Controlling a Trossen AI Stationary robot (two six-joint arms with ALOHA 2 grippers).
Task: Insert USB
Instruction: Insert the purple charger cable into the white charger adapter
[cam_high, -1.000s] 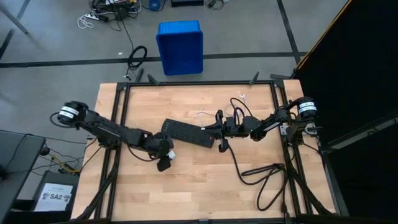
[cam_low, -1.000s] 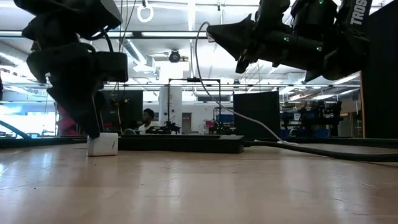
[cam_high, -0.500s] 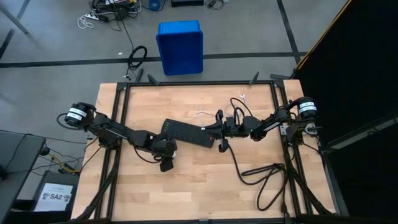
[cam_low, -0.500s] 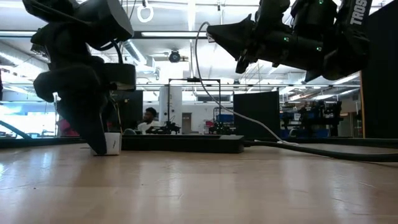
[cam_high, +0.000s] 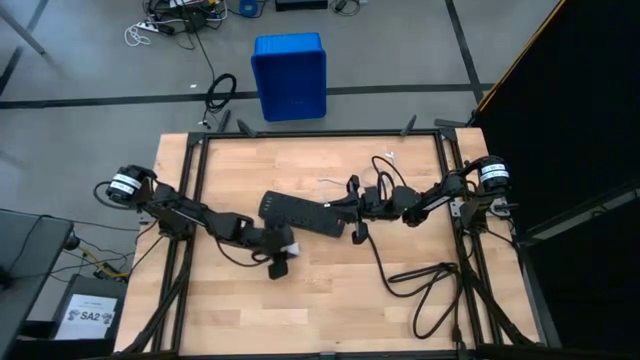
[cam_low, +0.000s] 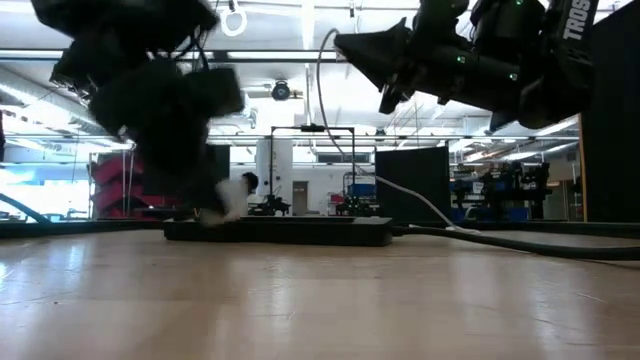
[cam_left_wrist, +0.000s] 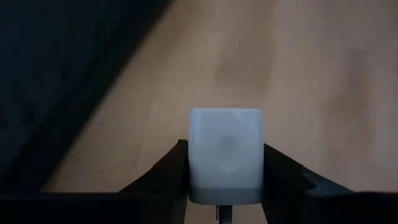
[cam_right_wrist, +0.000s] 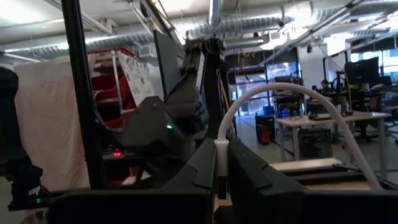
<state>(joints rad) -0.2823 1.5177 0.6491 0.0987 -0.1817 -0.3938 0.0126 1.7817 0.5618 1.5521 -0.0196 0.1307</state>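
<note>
1. White cube (cam_left_wrist: 225, 155) sits pinched between my left gripper (cam_high: 280, 252) fingers, low over the wood table (cam_high: 320, 310), just beside the near end of the black strip (cam_high: 300, 213).
2. I see the strip lying flat in the middle of the table.
3. My right gripper (cam_high: 352, 208) hangs by the strip's other end, squeezing the plug of the USB (cam_right_wrist: 292, 106). The thin white cable loops up and away from it.

A white label (cam_high: 88, 316) on the floor-side box beside the table reads "SA2".
</note>
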